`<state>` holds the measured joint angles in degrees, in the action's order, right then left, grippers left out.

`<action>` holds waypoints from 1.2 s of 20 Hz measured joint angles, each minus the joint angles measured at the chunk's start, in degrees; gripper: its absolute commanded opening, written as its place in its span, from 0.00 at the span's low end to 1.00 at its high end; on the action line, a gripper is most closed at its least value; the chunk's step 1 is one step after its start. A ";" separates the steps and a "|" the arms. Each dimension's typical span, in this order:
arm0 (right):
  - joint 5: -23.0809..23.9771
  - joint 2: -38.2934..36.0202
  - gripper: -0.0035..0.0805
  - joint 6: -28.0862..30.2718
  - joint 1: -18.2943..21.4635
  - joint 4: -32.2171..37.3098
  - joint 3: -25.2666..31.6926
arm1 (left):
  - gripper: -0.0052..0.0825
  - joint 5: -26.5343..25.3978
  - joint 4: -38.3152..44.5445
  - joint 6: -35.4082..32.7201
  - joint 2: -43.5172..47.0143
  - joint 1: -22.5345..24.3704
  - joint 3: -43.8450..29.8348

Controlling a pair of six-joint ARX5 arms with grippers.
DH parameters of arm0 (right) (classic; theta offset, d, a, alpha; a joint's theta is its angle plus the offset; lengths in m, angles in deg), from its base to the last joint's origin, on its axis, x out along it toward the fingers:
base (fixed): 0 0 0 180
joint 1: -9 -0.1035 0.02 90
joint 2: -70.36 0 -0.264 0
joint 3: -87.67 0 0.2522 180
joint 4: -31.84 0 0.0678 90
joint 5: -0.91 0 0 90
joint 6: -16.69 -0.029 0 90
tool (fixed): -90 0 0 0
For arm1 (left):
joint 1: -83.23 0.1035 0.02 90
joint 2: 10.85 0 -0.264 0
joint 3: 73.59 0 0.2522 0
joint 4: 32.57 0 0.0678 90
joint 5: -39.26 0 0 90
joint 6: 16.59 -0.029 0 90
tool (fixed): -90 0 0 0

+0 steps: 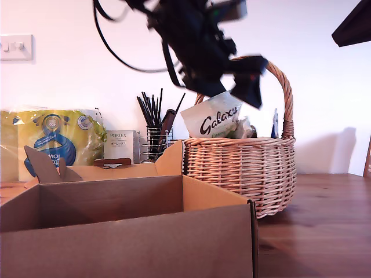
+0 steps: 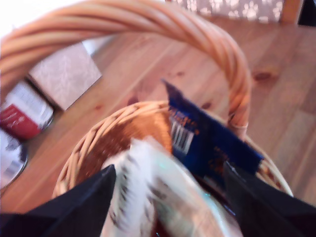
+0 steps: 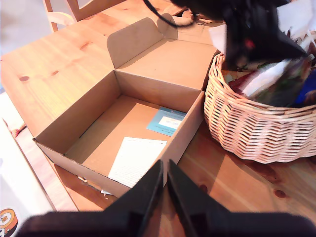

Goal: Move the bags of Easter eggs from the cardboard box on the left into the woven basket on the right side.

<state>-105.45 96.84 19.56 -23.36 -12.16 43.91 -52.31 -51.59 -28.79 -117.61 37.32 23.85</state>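
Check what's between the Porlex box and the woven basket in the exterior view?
A black wire utensil holder with dark utensils stands between the Porlex box and the woven basket, seen in the exterior view. A raised flap of the cardboard box overlaps that gap in front.

Plain white wall (image 1: 324,104) behind the scene, evenly lit. White light switch plate (image 1: 15,47) on the wall at the exterior view's upper left. Brown knotty pine wooden tabletop (image 1: 324,231) shows beside the cardboard box, with soft shadows cast on the wall at the exterior view's right. Pale wooden chair legs (image 3: 74,11) visible past the table's far edge in the second wrist view.
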 measured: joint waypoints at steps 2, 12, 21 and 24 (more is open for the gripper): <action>0.00 0.00 0.03 0.00 0.00 0.00 0.00 | 0.70 -0.04 0.02 0.00 1.99 0.17 0.00; 0.72 0.00 0.03 -0.07 0.00 0.31 0.00 | 0.03 3.32 -13.66 2.47 8.20 0.46 0.00; 9.35 0.02 0.03 -2.69 7.58 9.51 0.00 | 0.03 3.82 -4.79 4.31 23.32 4.22 -22.16; 9.27 0.00 0.03 -2.16 11.78 10.25 0.00 | 0.03 3.61 -0.50 7.45 31.12 10.34 -32.13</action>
<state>-96.19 96.84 17.40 -11.58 -1.91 43.91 -48.70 -52.09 -21.34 -86.48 47.66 -8.28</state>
